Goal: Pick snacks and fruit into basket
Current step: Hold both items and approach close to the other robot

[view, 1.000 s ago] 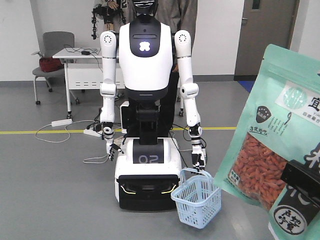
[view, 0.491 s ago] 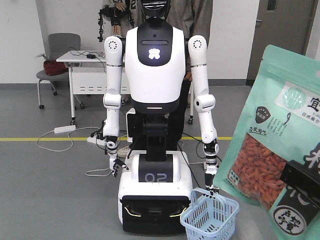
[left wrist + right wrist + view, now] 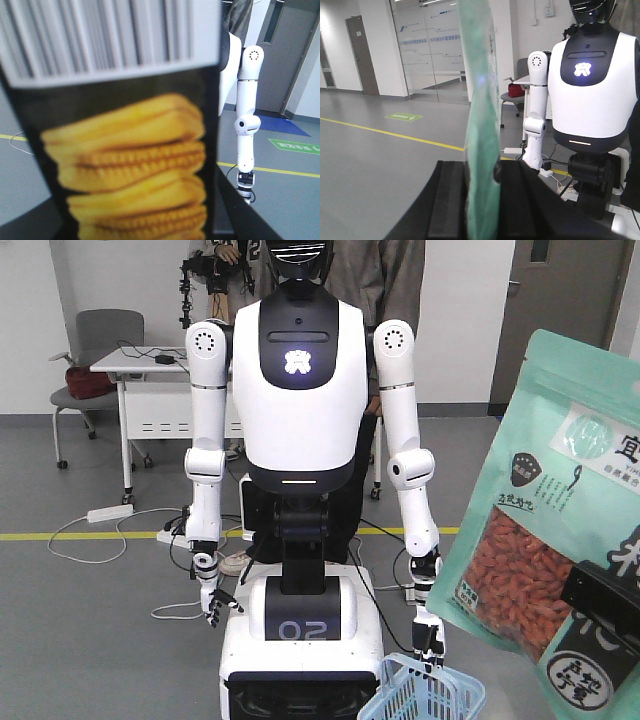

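Closer now, the humanoid robot [image 3: 298, 410] is being seen larger in the front view than half a second ago, and the basket [image 3: 460, 695] has dropped to the very bottom edge, where it is being partly cut off. That pale blue basket is being carried from the humanoid's hand [image 3: 430, 635] on the right side of the picture, hanging just in front of its white base. The pouch [image 3: 545, 510] has not shifted. It is being held up at the right edge of the front view, above the basket and off to its right, with its printed front being turned to the camera. From the right wrist the same mint-green pouch is being viewed edge-on and upright, and it is being pinched between the two black fingers [image 3: 450, 200] of the right gripper [image 3: 481, 167], one pressed against each face. At the left wrist, a black packet [image 3: 125, 150] printed with stacked yellow biscuits and a barcode is being held right up against the lens. The left gripper [image 3: 135, 227] is being glimpsed only as dark blurred shapes at either side of the packet's lower end, closed on it as far as can be made out. Behind the humanoid, a person [image 3: 390, 280] is being partly hidden. A table [image 3: 140, 362] and a chair [image 3: 95, 340] are being shown at the back left, beyond a yellow line [image 3: 100, 536] on the floor.
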{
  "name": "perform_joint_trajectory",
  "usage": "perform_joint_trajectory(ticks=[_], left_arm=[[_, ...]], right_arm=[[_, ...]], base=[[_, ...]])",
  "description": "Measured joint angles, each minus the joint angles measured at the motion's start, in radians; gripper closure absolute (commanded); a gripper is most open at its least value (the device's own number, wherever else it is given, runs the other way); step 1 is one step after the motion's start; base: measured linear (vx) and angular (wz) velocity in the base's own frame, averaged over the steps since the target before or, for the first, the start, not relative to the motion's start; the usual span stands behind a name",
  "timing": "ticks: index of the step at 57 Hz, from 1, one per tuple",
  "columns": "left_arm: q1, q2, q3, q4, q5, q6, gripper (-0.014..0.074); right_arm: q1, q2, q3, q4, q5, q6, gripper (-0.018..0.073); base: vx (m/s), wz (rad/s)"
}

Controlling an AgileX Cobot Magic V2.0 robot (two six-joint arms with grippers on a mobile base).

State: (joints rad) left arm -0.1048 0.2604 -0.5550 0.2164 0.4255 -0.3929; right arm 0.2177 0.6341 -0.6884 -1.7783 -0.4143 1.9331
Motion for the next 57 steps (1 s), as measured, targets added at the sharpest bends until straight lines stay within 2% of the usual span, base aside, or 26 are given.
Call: perform_joint_trajectory(ticks=[57], left_arm=[[0.000, 0.000, 0.000, 0.000, 0.000, 0.000, 0.0594]], right_arm=[[0.000, 0.000, 0.000, 0.000, 0.000, 0.000, 0.0568]], base=[[0.17, 0.01]])
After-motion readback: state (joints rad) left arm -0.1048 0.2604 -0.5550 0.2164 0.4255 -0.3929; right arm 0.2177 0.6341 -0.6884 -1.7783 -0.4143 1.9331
